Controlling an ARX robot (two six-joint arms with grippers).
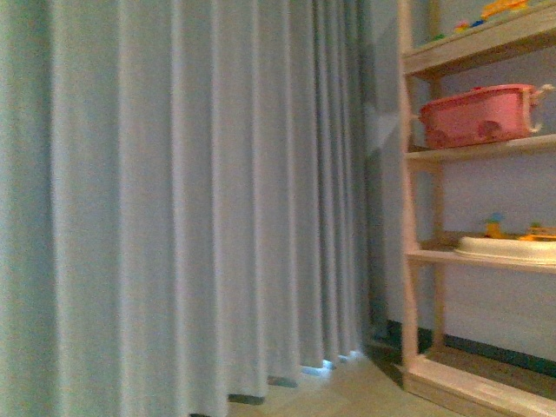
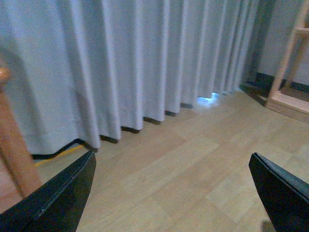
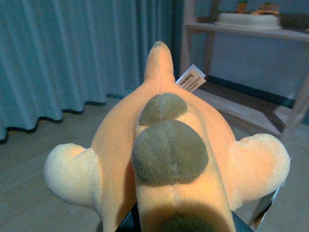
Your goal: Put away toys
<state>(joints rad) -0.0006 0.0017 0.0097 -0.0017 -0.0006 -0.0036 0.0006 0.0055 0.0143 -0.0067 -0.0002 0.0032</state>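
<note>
The right wrist view is filled by the plush animal (image 3: pixel 169 145), orange-yellow with two dark grey-brown spots, cream stubby limbs and a white label. My right gripper (image 3: pixel 183 224) is shut on it; only dark slivers of the jaws show beneath the body. The plush hangs above the wooden floor, pointing toward the shelf unit (image 3: pixel 241 31). In the left wrist view my left gripper (image 2: pixel 174 193) is open, its black fingers (image 2: pixel 63 198) spread wide over bare floor with nothing between them. Neither arm shows in the front view.
A grey curtain (image 1: pixel 174 200) covers the left and middle. At the right stands a wooden shelf unit (image 1: pixel 417 217) holding a pink bin (image 1: pixel 478 115), a cream round playset (image 1: pixel 512 246) and small toys (image 1: pixel 499 10) on top. A wooden post (image 2: pixel 14 154) stands beside the left gripper.
</note>
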